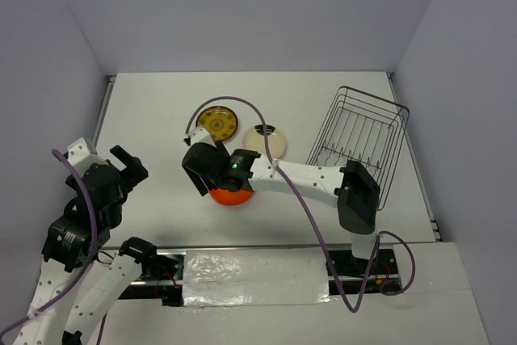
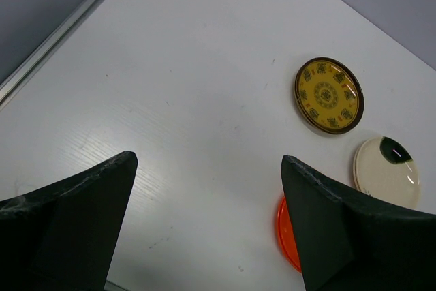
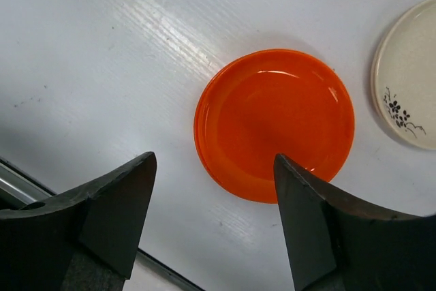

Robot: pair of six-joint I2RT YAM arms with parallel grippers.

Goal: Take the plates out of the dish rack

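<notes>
The white, faintly grained flat table (image 1: 153,103) is slick, so a plate nudged sideways would probably slide rather than stay put. The dark grey wire dish rack (image 1: 363,131), a rectangular open grid of thin rods, sits at 3 o'clock on the table. No plate shows in it from above, so the unloading looks nearly done.

The main risk lies with the right gripper (image 3: 212,168). Its blunt black wedge fingers are spread apart and hold nothing, hovering over the glossy bright orange round plate (image 3: 272,124). That plate lies flat on the table near the centre. One finger overlaps the plate's near edge in the wrist view. Moving away low or at a slant could catch the raised rim and push the plate toward 1 o'clock, into the cream round plate with the brown rim and dark floral sprig (image 1: 265,140). That one lies just beside it, and hard glazed rims would likely clack or chip.

The yellow-brown patterned round plate with a dark rim (image 1: 218,121) lies at 12 o'clock of the orange one, apart from it. The left gripper (image 2: 208,161), at 9 o'clock, is spread wide and holds nothing.
</notes>
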